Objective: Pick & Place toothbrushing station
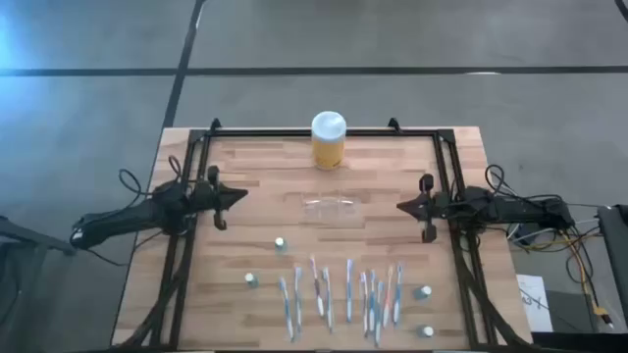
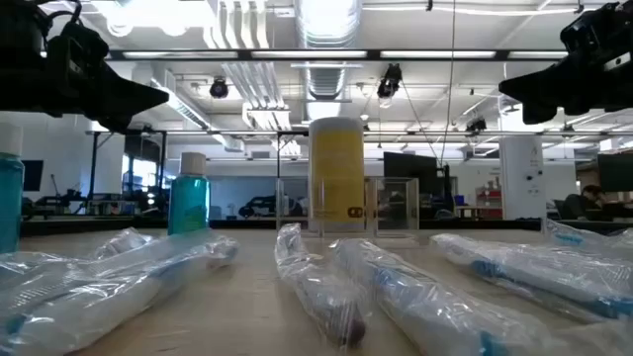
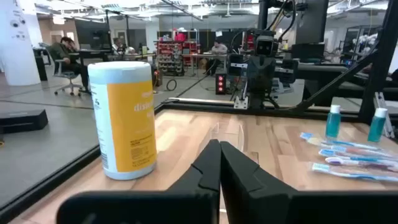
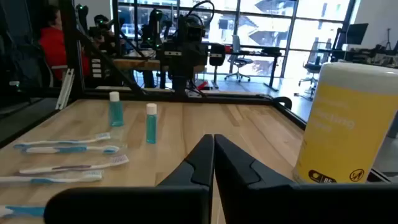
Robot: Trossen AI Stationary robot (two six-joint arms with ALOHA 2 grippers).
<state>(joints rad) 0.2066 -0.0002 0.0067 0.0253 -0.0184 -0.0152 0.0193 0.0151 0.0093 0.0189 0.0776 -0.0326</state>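
Jaws clenched empty, left gripper (image 1: 238,196) at nine o'clock and right gripper (image 1: 403,206) at three flank the clear rectangular plastic holder (image 1: 330,208), seemingly parked, awaiting pickup.

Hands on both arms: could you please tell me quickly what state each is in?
Left hand: closed, holding nothing.
Right hand: closed, holding nothing.

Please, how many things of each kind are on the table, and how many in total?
Yellow jar: 1
Clear holder: 1
Small bottles: 4
Wrapped toothbrushes: about 10; some overlap, so the count is not exact
Total: about 16
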